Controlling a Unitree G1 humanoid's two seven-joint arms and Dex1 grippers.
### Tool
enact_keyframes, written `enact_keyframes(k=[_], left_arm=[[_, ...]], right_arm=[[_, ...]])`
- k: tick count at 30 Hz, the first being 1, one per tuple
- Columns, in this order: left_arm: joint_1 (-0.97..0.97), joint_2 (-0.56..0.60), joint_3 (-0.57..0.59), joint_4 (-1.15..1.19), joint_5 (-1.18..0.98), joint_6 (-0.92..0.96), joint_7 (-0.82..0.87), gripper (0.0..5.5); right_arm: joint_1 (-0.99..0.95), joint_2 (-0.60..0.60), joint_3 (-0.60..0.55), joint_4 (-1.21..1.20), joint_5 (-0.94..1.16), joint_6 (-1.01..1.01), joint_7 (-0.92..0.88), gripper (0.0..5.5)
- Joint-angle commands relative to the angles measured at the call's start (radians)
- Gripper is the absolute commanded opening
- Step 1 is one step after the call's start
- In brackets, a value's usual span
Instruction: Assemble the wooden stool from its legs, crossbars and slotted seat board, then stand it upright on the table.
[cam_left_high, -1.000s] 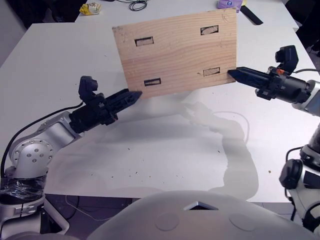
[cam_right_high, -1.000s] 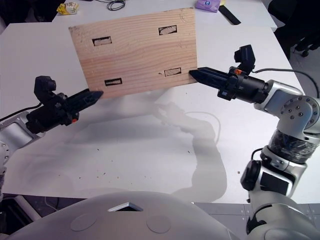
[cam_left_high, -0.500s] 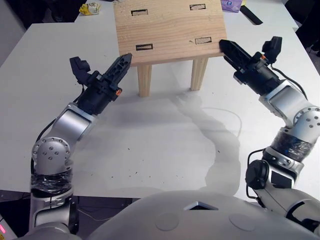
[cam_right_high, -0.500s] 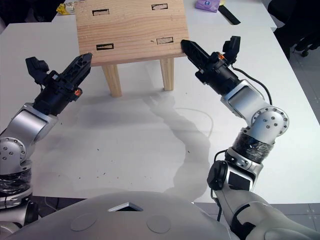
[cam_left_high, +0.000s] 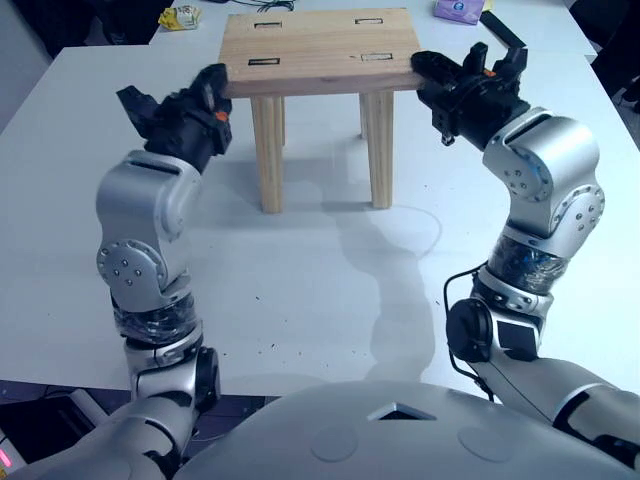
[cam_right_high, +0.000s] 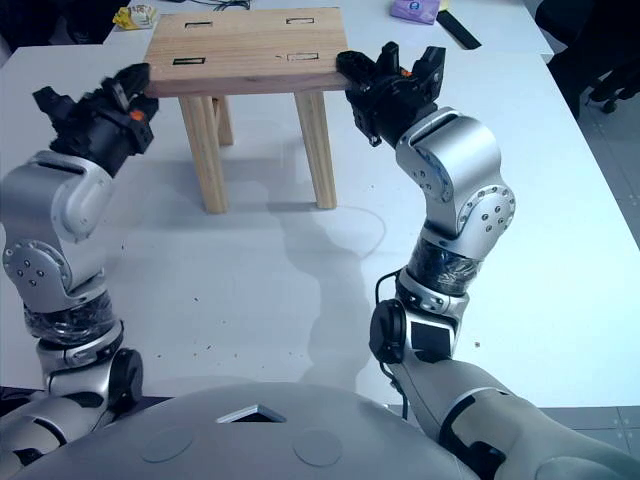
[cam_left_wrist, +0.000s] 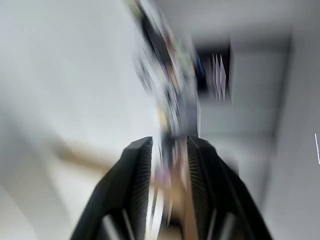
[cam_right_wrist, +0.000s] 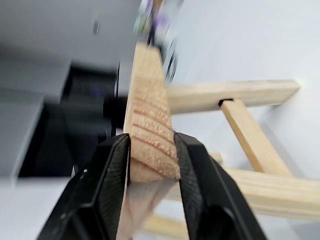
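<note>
- Left gripper (cam_left_high: 212, 85): fingers beside the left edge of the seat board (cam_left_high: 318, 45).
- Centre: the stool (cam_left_high: 320, 82), tipped with its seat toward the camera a second ago, now stands upright, legs (cam_left_high: 266, 155) on the white table (cam_left_high: 330, 300). The task looks nearly done, with only letting go left.
- Right gripper (cam_right_wrist: 151, 150): clamped on the board's right edge.

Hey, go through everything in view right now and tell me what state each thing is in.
Stool: assembled, upright, feet at the table; contact unclear.
Seat board: level, on top, gripped at the right end only.
Legs: fitted under the board, near vertical.
Crossbar: slotted into a leg.
Left gripper: part shut beside the board's left end.
Right gripper: shut on the board's right end.
</note>
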Motion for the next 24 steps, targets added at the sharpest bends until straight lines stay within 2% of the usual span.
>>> enact_keyframes(k=[1,12,15,20,24], left_arm=[[0.020,-0.063,0.034,-0.056,0.093,-0.049,0.017,1.44],[0.071,-0.085,0.037,-0.140,0.176,-0.008,-0.009,2.97],[0.070,-0.075,0.037,-0.150,0.174,0.010,-0.038,2.99],[0.076,-0.069,0.027,-0.151,0.193,0.045,-0.085,2.99],[0.111,-0.045,0.017,-0.113,0.248,0.099,-0.138,2.99]], right_arm=[[0.077,-0.040,0.003,-0.047,-0.064,-0.079,0.005,1.77],[0.118,-0.144,0.074,-0.037,0.028,-0.092,0.097,3.19],[0.115,-0.214,0.062,-0.018,0.029,-0.081,0.147,3.59],[0.127,-0.311,0.059,-0.009,0.007,-0.059,0.230,3.59],[0.138,-0.400,0.088,0.015,-0.170,-0.042,0.300,3.59]])
